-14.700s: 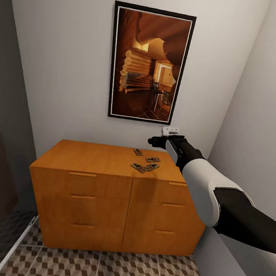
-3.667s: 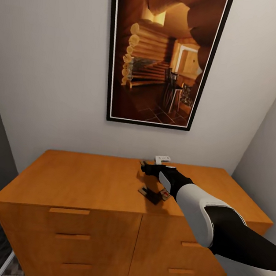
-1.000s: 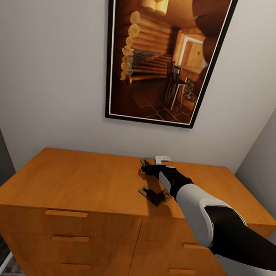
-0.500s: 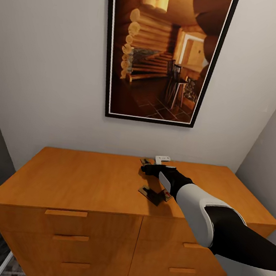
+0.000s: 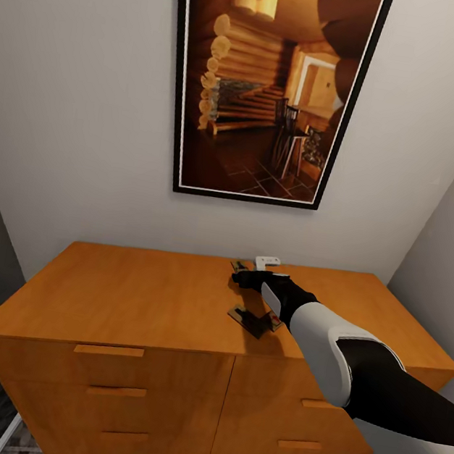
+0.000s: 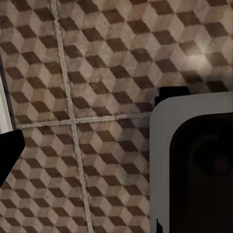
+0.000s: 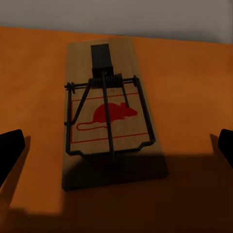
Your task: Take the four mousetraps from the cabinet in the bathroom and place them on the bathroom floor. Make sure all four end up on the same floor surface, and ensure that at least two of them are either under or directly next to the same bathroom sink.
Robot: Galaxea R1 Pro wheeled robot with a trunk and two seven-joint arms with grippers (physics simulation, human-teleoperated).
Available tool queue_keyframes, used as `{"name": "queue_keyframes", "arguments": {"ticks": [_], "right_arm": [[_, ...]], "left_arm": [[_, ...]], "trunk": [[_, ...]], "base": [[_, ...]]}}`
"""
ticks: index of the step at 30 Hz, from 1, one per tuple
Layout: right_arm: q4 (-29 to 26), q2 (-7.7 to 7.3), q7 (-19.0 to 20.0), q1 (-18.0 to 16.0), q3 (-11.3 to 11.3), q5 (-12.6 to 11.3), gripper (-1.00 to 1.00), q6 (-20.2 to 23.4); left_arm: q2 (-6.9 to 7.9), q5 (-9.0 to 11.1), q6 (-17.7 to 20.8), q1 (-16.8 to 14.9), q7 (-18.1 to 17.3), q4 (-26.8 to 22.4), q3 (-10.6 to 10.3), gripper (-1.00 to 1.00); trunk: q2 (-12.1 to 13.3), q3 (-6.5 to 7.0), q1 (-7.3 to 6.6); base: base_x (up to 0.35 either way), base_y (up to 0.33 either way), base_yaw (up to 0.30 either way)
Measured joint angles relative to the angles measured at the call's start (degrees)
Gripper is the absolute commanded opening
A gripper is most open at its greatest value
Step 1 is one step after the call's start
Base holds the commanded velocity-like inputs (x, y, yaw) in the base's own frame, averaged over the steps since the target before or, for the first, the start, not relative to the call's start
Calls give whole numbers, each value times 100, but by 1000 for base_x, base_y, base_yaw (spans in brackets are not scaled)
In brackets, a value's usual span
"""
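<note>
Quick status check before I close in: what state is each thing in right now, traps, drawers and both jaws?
Mousetrap at the right gripper: flat on the cabinet top, not gripped.
Other mousetraps: lying on the top, partly hidden by the arm.
Cabinet: drawers all shut.
Right gripper: jaws open, straddling the trap.
Left gripper: jaws open over the bathroom floor.

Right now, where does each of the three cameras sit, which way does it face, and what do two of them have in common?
Head view: from the robot's head, forward and down at the cabinet and the framed picture; the right arm shows.
Left wrist view: on the left arm, facing down at the bathroom floor; a dark fingertip shows.
Right wrist view: on the right arm, facing one mousetrap; both dark fingertips show, spread wide.
Shared: head and right wrist views both show the orange cabinet top with traps.
</note>
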Motion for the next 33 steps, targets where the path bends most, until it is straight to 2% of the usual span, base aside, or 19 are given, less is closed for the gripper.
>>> {"name": "queue_keyframes", "arguments": {"ticks": [33], "right_arm": [[-13, 0, 0, -5, 48, -4, 100, 0]], "left_arm": [[0, 0, 0, -1, 0, 0, -2, 100]], "trunk": [[-1, -32, -1]], "base": [[0, 0, 0]]}}
